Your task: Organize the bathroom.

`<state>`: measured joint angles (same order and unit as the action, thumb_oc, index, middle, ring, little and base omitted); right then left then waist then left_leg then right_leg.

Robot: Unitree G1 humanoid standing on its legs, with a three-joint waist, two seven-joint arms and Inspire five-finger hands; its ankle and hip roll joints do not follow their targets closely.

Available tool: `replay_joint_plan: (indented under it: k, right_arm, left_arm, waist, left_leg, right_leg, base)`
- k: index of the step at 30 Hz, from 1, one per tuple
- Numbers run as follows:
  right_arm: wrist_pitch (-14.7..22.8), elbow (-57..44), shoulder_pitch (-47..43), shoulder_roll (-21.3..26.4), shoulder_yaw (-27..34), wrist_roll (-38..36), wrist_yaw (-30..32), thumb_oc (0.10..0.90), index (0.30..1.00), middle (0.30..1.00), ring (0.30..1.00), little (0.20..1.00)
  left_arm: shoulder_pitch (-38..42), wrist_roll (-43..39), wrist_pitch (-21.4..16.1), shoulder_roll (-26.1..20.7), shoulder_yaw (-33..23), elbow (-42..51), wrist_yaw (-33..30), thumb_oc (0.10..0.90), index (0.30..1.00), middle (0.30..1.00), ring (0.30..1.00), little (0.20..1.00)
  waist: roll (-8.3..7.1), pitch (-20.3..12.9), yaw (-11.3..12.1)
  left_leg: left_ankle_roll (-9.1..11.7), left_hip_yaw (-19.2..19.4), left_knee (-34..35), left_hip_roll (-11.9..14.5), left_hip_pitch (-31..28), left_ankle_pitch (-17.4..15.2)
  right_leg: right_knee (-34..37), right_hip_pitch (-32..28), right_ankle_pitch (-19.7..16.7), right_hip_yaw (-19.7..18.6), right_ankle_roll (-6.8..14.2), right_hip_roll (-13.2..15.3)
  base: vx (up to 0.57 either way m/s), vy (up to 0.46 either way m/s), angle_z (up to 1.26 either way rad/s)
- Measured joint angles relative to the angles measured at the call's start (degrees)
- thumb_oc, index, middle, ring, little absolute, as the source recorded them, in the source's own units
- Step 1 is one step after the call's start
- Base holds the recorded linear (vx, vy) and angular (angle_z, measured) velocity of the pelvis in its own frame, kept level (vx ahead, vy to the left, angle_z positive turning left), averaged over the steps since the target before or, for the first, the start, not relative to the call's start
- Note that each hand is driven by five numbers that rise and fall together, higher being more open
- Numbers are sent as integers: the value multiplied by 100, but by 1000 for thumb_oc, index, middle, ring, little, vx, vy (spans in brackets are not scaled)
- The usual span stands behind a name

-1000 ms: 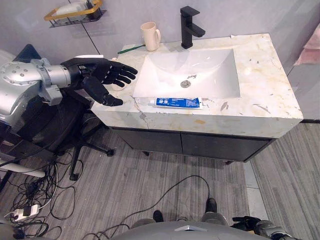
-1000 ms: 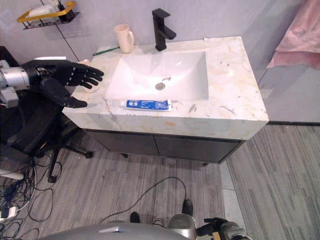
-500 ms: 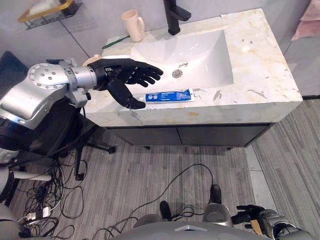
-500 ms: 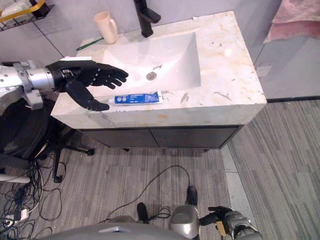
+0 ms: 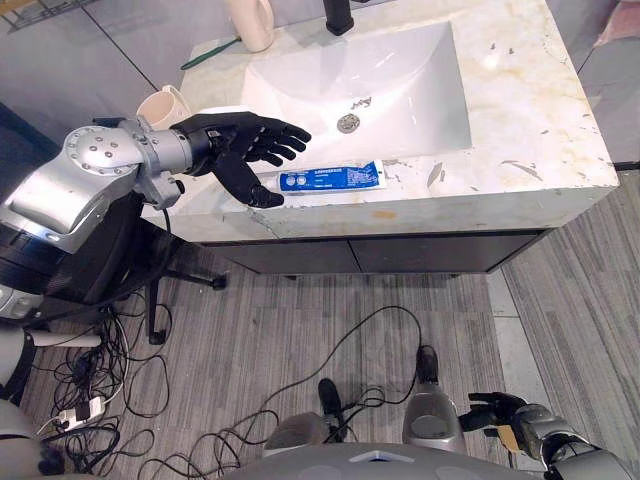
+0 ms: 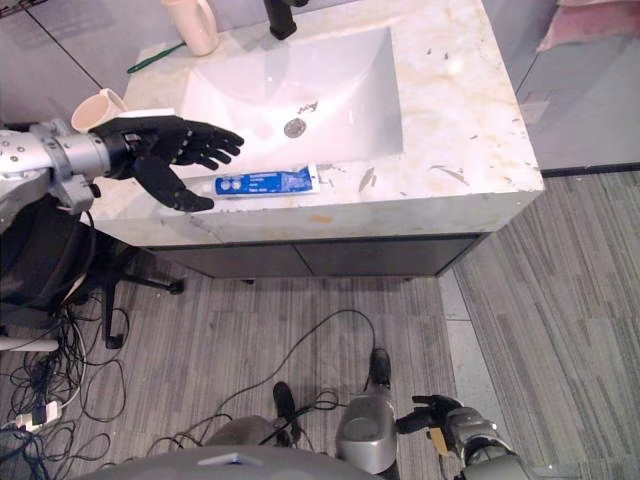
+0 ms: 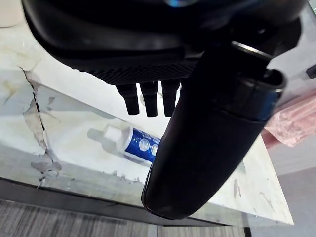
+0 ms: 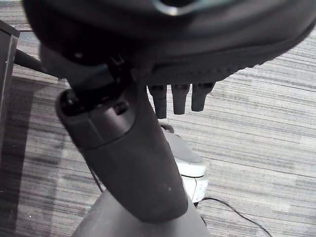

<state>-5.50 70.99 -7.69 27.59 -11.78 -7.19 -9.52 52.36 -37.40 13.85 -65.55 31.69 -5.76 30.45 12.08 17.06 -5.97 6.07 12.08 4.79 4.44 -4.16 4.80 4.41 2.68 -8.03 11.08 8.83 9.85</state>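
Left eye view: left hand (image 5: 232, 150) hovering over the counter's (image 5: 560, 150) front left corner, fingers straight and spread, thumb pointing down, gripping nothing. Tube (image 5: 331, 178) lying flat on the front rim between basin (image 5: 400, 90) and counter edge, cap end just beside the thumb tip, apparently not touching. Left wrist view: tube (image 7: 138, 144) partly hiding behind the thumb, white cap end and a blue stretch showing, the rest covered. Cup (image 5: 163, 104) standing at the counter's left edge, half hiding behind the forearm. Second cup (image 5: 252, 20) and tap (image 5: 338, 14) getting cut off by the top edge at the back. Green toothbrush (image 5: 210, 53) lying beside that cup, head end hard to make out. Pink cloth (image 6: 585, 20) peeking in at the right. Right hand (image 5: 492, 408) hanging low near the floor, loosely relaxed and grasping nothing.
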Motion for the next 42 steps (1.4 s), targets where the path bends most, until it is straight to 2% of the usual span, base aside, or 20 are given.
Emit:
replay_joint_plan:
  k: [3, 5, 14, 26, 29, 31, 32, 34, 36, 37, 38, 42]
  right_arm:
    - [25, -136, 0, 95, -21, -8, 8, 800, 900, 900, 900, 900]
    - [52, -177, -209, 153, -19, -55, 23, 800, 900, 900, 900, 900]
    - [129, -325, -495, 207, -18, -116, 71, 800, 900, 900, 900, 900]
    - [118, -323, -520, 206, -25, -251, 124, 800, 900, 900, 900, 900]
    - [120, -329, -524, 209, -25, -259, 145, 800, 900, 900, 900, 900]
    - [111, -325, -562, 209, -26, -259, 149, 800, 900, 900, 900, 900]
    - [115, -329, -564, 209, -27, -260, 148, 800, 900, 900, 900, 900]
    - [112, -329, -614, 214, -41, -268, 149, 800, 900, 900, 900, 900]
    - [104, -331, -704, 226, -88, -271, 151, 800, 900, 900, 900, 900]
    - [104, -333, -746, 251, -135, -274, 151, 800, 900, 900, 900, 900]
    - [104, -336, -770, 254, -145, -275, 151, 800, 900, 900, 900, 900]
    - [102, -372, -802, 255, -192, -328, 153, 800, 900, 900, 900, 900]
  left_arm:
    - [224, 12, -3, -2, 80, 4, -76, 800, 900, 900, 900, 900]
    - [475, 145, -7, 2, 180, 13, -197, 800, 900, 900, 900, 900]
    - [573, 213, -7, 14, 325, 11, -364, 800, 900, 900, 900, 900]
    - [574, 230, -7, 48, 374, -44, -401, 800, 900, 900, 900, 900]
    - [578, 233, -7, 48, 375, -50, -397, 734, 801, 801, 801, 801]
    - [581, 278, -7, 53, 405, -46, -405, 656, 684, 684, 684, 684]
    - [615, 370, -7, 66, 406, -57, -431, 668, 702, 702, 702, 702]
    - [774, 476, -7, 101, 413, -149, -477, 577, 566, 566, 566, 566]
    - [920, 604, -15, 142, 419, -265, -484, 519, 479, 479, 479, 479]
    - [1033, 671, -18, 194, 422, -360, -508, 441, 361, 361, 361, 361]
    - [1073, 691, -20, 197, 421, -396, -513, 400, 300, 300, 300, 300]
    - [1131, 884, -39, 271, 422, -444, -588, 400, 300, 300, 300, 300]
  waist:
    - [36, 44, 35]
    - [40, 216, 44]
    - [51, 446, -47]
    - [60, 460, -44]
    - [78, 493, -47]
    - [84, 501, -49]
    - [83, 502, -50]
    - [84, 506, -51]
    - [78, 556, -56]
    - [81, 628, -66]
    - [83, 636, -70]
    - [84, 639, -104]
  left_leg:
    - [0, -7, -1, -4, 175, 18]
    - [13, -25, -2, -4, 310, 73]
    - [29, -7, -3, 1, 368, 85]
    - [29, -1, -52, -3, 386, 85]
    - [29, -1, -63, 6, 390, 85]
    - [29, 1, -65, 4, 411, 85]
    - [29, 3, -66, 4, 421, 85]
    - [29, 3, -117, 3, 536, 85]
    - [29, 5, -163, 5, 611, 85]
    - [29, 10, -171, 12, 606, 85]
    - [29, 17, -167, 15, 612, 85]
    - [29, 34, -167, 13, 614, 85]
  right_leg:
    - [-54, 193, -3, -6, 3, 10]
    - [-89, 337, -38, 1, -13, 15]
    - [-133, 426, -38, -9, -14, 14]
    - [-133, 427, -37, -24, -14, 19]
    - [-139, 428, -37, -26, -15, 11]
    - [-139, 451, -40, -31, -17, 13]
    - [-140, 464, -40, -32, -17, 13]
    - [-187, 576, -43, -41, -21, 23]
    - [-237, 659, -50, -41, -30, 30]
    - [-271, 668, -49, -41, -31, 30]
    - [-269, 680, -48, -42, -31, 27]
    - [-267, 685, -48, -44, -31, 28]
  base:
    - [-105, -35, 2]
    - [-68, -19, 3]
    - [-22, -1, -1]
    - [0, 0, 0]
    - [0, 0, 0]
    - [-18, 0, 0]
    - [-48, -1, -1]
    - [-43, -4, 0]
    - [-18, -3, -1]
    - [-16, -8, -3]
    - [-15, -6, -3]
    - [0, 0, 0]
